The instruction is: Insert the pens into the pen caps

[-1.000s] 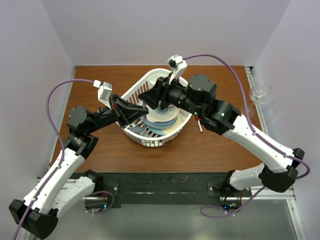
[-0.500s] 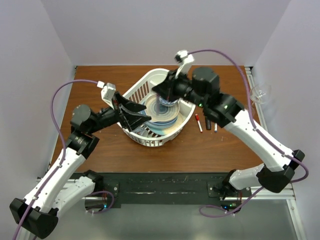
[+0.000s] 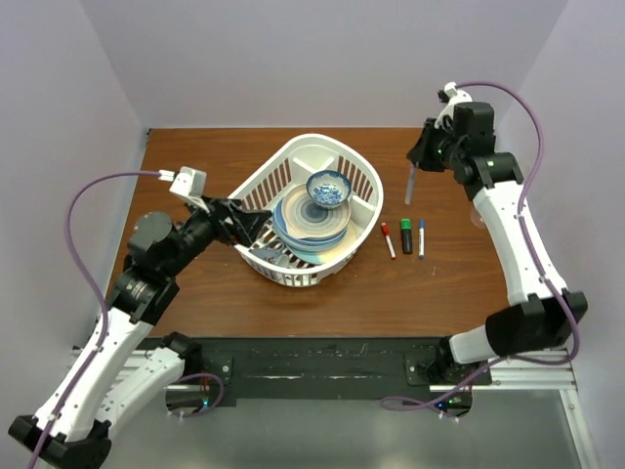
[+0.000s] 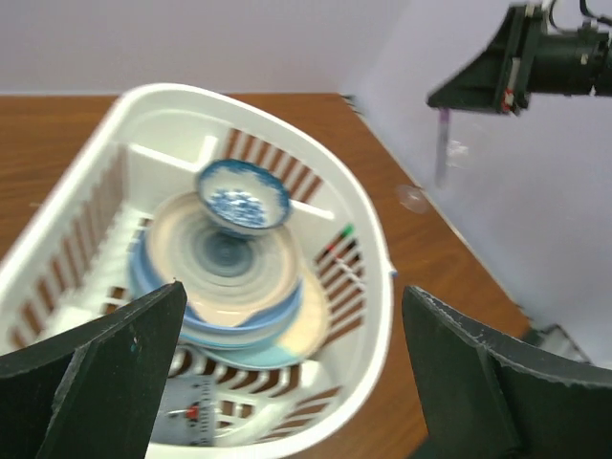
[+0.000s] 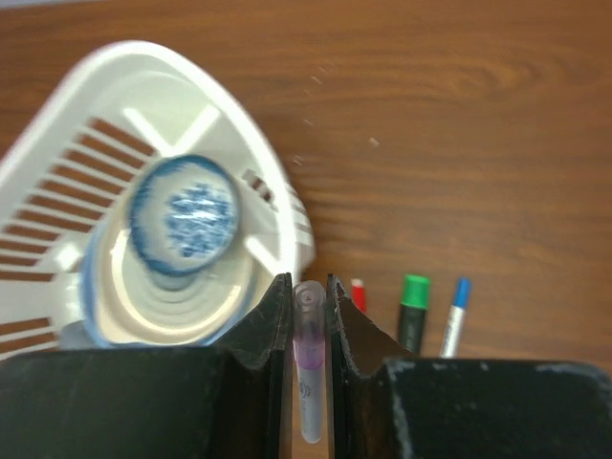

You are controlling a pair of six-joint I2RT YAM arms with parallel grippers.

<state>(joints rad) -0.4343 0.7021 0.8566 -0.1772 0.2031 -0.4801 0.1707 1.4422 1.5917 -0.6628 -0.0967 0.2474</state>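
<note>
Purple-tinted pen sits clamped in the right gripper, clearest from its wrist view; left gripper spread wide.

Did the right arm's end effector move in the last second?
Yes. The right end effector swung from above the white basket to well right of it, farther back, gripping a thin pen.

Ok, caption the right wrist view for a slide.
Right gripper shut on a purple pen; basket, red pen, green marker and blue pen below.
</note>
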